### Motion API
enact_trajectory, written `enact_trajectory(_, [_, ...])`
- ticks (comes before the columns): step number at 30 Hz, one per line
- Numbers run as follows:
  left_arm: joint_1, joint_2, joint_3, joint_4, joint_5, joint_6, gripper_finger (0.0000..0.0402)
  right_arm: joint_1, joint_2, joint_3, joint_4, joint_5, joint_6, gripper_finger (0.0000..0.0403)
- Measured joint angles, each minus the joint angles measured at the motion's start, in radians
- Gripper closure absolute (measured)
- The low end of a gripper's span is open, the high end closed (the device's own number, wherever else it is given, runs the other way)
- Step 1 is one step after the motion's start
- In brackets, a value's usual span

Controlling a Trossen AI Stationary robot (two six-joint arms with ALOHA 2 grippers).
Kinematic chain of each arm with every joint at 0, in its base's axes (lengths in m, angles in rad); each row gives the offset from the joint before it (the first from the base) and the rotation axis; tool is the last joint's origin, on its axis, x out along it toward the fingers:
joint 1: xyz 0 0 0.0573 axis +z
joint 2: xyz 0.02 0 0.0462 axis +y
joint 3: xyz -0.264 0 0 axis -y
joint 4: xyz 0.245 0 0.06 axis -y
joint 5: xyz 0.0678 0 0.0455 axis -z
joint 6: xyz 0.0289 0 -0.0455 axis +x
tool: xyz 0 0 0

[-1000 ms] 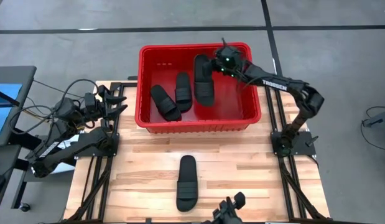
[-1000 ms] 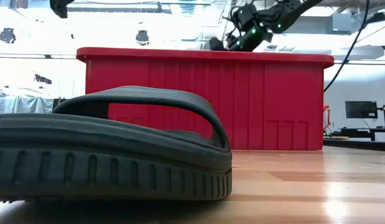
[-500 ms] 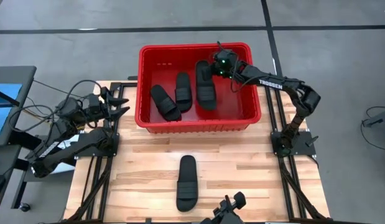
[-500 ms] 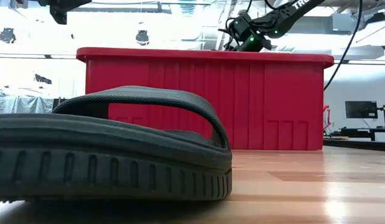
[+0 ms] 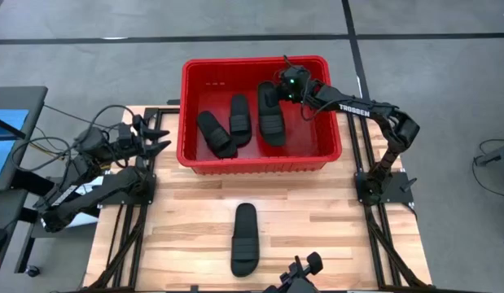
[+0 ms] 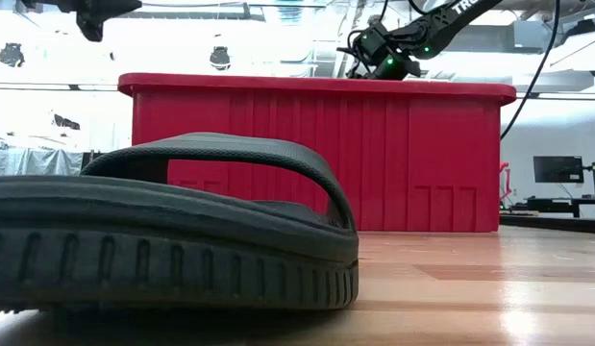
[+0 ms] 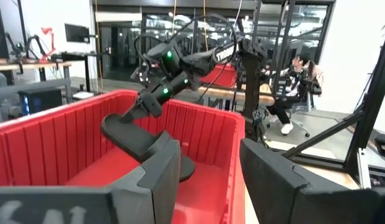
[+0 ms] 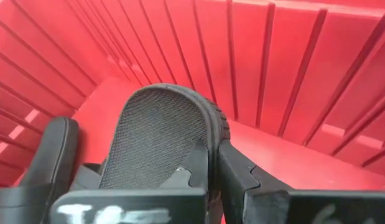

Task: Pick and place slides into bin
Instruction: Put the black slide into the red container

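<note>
The red bin stands at the table's far edge. Two black slides lie on its floor at the left. My right gripper is inside the bin near its far wall, shut on a third slide. The fourth slide lies sole down on the table near the front edge and fills the low view. My left gripper hangs open and empty just left of the bin; its wrist view looks over the bin's left wall. My right gripper pinches the slide's far end at its side rim, one finger on the textured footbed and one outside the edge. It comes slanting down from the far right. The slide sits tilted, its held end raised and its near end low by the bin floor.
The bin's rim stands high above the table top. Bare wooden table lies between the bin and the fourth slide. A camera mount sits at the front edge. Cables and a black shelf are at the left.
My right gripper has moved a little down inside the bin, still shut on the slide. The slide has come down with it toward the bin's floor, staying beside the two resting slides.
</note>
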Motion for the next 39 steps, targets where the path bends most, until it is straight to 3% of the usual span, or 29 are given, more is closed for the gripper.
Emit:
enact_trajectory(10, [0.000, 0.000, 0.000, -0.117, 0.000, -0.001, 0.0244, 0.000, -0.002, 0.000, -0.028, 0.002, 0.016, 0.0402])
enact_trajectory(29, [0.000, 0.000, 0.000, -0.090, 0.001, 0.015, 0.0244, 0.000, -0.002, -0.002, -0.094, 0.002, 0.046, 0.0402])
enact_trajectory(39, [0.000, 0.000, 0.000, -0.090, 0.001, 0.018, 0.0244, 0.000, 0.000, -0.068, -0.092, 0.002, 0.069, 0.0402])
